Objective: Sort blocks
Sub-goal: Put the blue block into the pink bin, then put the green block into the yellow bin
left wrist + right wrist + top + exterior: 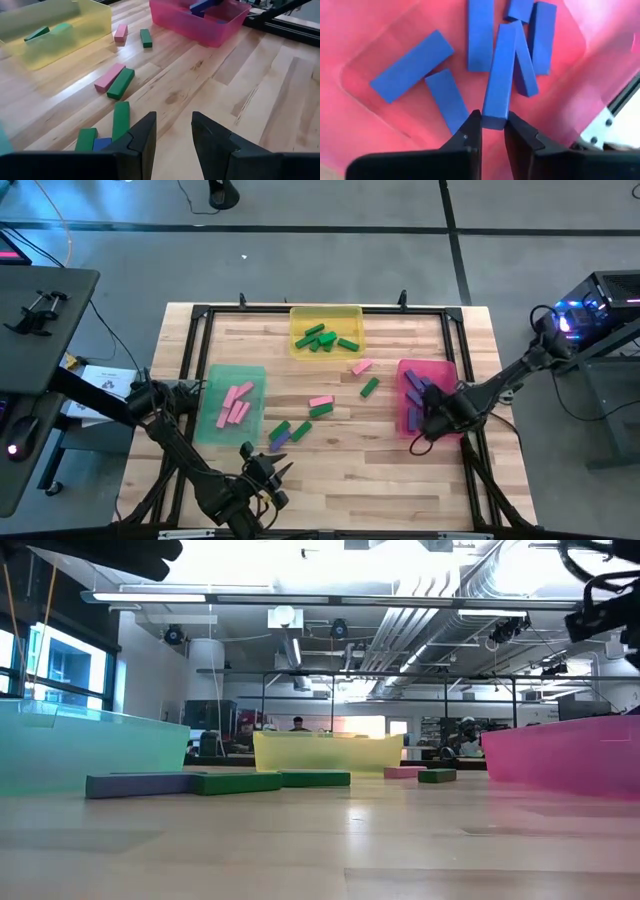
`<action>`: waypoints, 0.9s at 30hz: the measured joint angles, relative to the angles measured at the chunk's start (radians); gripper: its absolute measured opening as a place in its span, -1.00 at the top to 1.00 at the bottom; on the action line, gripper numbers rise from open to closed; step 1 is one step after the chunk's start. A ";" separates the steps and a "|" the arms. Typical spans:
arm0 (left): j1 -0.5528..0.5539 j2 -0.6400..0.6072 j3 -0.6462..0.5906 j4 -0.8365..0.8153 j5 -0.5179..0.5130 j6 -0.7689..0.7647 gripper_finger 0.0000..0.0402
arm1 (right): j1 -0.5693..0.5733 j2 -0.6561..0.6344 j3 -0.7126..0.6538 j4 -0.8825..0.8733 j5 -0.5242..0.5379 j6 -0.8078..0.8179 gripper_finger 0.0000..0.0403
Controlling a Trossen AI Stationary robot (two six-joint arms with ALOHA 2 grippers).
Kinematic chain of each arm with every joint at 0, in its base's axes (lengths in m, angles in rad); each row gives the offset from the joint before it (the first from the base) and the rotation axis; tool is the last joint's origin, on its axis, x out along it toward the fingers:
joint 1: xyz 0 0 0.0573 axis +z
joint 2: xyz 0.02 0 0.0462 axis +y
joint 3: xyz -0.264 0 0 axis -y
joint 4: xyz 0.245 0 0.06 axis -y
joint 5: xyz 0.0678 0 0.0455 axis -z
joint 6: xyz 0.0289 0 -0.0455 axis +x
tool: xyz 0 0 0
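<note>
- The wooden table [330,480] stands mid-view in the high view, and I'm working both arms over it.
- Three trays sit on it: the green tray [212,425] at nine o'clock, the yellow tray [298,315] at twelve, the pink tray [445,370] at three.
- My right gripper [492,125] is over the pink tray, fingers pinched on the end of a blue block [499,75], which points down among the other blue blocks [412,65] lying on the tray floor.
- My left gripper [174,131] hangs over the table's near edge at about seven o'clock, fingers apart with nothing between them, bare wood below.
- Pink blocks [235,405] lie in the green tray; green blocks [322,338] are heaped in the yellow tray.
- Loose on the table, just past my left gripper: two green blocks and a blue-purple one [279,438] bunched together left of centre.
- Dead centre, a pink block [321,401] and a green block [321,411] lie side by side, touching.
- Toward two o'clock, another pink block [362,366] and a green one [369,387] lie near each other but apart, between the yellow and pink trays.
</note>
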 joint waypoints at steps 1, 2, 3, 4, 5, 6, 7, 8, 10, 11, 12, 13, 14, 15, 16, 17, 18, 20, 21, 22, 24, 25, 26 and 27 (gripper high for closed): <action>0.002 0.000 0.000 0.003 0.002 0.000 0.45 | -0.007 0.015 0.000 0.006 0.000 -0.029 0.79; 0.007 0.000 0.000 0.007 0.008 0.001 0.45 | -0.014 0.031 0.000 0.014 0.000 -0.057 0.78; 0.012 0.000 0.000 0.010 0.009 0.001 0.45 | -0.021 0.046 0.000 0.024 0.000 -0.082 0.76; 0.017 0.000 0.000 0.012 0.013 0.001 0.45 | -0.029 0.060 0.000 0.034 0.000 -0.101 0.75; 0.023 0.000 0.000 0.012 0.017 0.001 0.45 | -0.036 0.074 0.000 0.042 0.000 -0.119 0.73; 0.028 0.000 0.000 0.012 0.024 0.001 0.45 | -0.042 0.087 0.000 0.054 0.000 -0.139 0.70; 0.034 0.000 0.000 0.012 0.031 0.001 0.45 | -0.048 0.098 0.000 0.065 0.001 -0.160 0.68; 0.038 0.000 0.000 0.012 0.036 0.003 0.45 | -0.053 0.105 0.000 0.078 0.004 -0.180 0.65; 0.048 0.000 0.000 0.014 0.047 0.014 0.45 | -0.060 0.113 0.000 0.088 0.017 -0.218 0.57; 0.054 0.000 0.000 0.017 0.054 0.025 0.45 | -0.061 0.112 0.000 0.092 0.028 -0.230 0.53; 0.059 0.000 0.000 0.022 0.061 0.036 0.45 | -0.062 0.111 0.000 0.093 0.035 -0.235 0.49; 0.064 0.000 0.000 0.030 0.065 0.050 0.45 | -0.062 0.107 0.000 0.089 0.043 -0.235 0.45; 0.069 0.000 0.000 0.037 0.066 0.061 0.45 | -0.062 0.102 0.000 0.087 0.053 -0.235 0.40; 0.074 0.000 0.000 0.040 0.067 0.070 0.45 | -0.062 0.093 0.000 0.088 0.060 -0.236 0.36; 0.080 0.000 0.000 0.042 0.068 0.080 0.45 | -0.062 0.084 0.000 0.087 0.064 -0.236 0.31; 0.086 0.000 0.000 0.046 0.068 0.087 0.45 | -0.061 0.077 0.000 0.087 0.067 -0.236 0.27; 0.090 0.000 0.000 0.049 0.068 0.095 0.45 | -0.061 0.067 0.000 0.087 0.071 -0.236 0.23; 0.100 0.000 0.000 0.061 0.068 0.118 0.45 | -0.057 0.044 0.000 0.085 0.085 -0.232 0.17; 0.106 0.000 0.000 0.068 0.068 0.133 0.45 | -0.051 0.032 0.000 0.092 0.096 -0.231 0.16; 0.111 0.000 0.000 0.075 0.068 0.148 0.45 | -0.040 0.020 0.000 0.105 0.114 -0.229 0.15; 0.123 0.000 0.000 0.091 0.066 0.186 0.45 | -0.008 -0.003 0.000 0.178 0.166 -0.235 0.14; 0.130 0.000 0.000 0.090 0.062 0.198 0.45 | 0.015 -0.012 0.000 0.234 0.200 -0.243 0.14; 0.138 0.000 0.000 0.088 0.061 0.208 0.44 | 0.041 -0.020 0.000 0.303 0.234 -0.265 0.14; 0.147 0.000 0.000 0.087 0.061 0.218 0.44 | 0.070 -0.024 0.000 0.378 0.267 -0.304 0.14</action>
